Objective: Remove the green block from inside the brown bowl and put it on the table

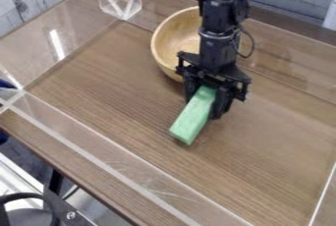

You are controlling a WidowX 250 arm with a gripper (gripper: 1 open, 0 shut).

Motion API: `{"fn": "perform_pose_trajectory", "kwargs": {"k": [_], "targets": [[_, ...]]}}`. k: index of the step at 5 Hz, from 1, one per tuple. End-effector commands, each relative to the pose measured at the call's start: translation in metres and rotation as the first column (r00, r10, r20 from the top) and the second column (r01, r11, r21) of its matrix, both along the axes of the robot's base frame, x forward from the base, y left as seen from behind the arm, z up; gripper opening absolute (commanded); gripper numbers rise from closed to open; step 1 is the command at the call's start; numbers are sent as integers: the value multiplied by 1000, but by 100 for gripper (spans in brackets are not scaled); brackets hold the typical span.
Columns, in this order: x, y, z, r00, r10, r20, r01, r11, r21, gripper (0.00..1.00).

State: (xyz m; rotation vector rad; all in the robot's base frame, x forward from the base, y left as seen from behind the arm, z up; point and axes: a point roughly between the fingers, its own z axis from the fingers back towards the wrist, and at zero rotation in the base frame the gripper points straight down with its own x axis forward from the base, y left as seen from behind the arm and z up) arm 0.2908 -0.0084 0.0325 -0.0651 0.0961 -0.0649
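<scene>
The green block (195, 119) lies slanted over the table (92, 92), just in front of the brown bowl (175, 35) and outside it. My gripper (214, 96) points straight down and is shut on the block's far end, next to the bowl's front rim. The block's near end points toward the front of the table; I cannot tell whether it rests on the wood or hangs just above it. The bowl shows nothing inside, though the arm hides part of it.
Low clear acrylic walls (53, 132) run round the table's edges. A clear folded stand (121, 2) sits at the back left corner. Bare wood stretches to the left of and in front of the block.
</scene>
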Motion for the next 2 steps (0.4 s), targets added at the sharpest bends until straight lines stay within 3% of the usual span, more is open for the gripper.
{"fn": "perform_pose_trajectory", "kwargs": {"k": [1, 2], "targets": [[18, -3, 26, 995, -21, 100, 22, 1000, -2, 0], [24, -6, 29, 994, -29, 110, 30, 1000, -6, 0]]}}
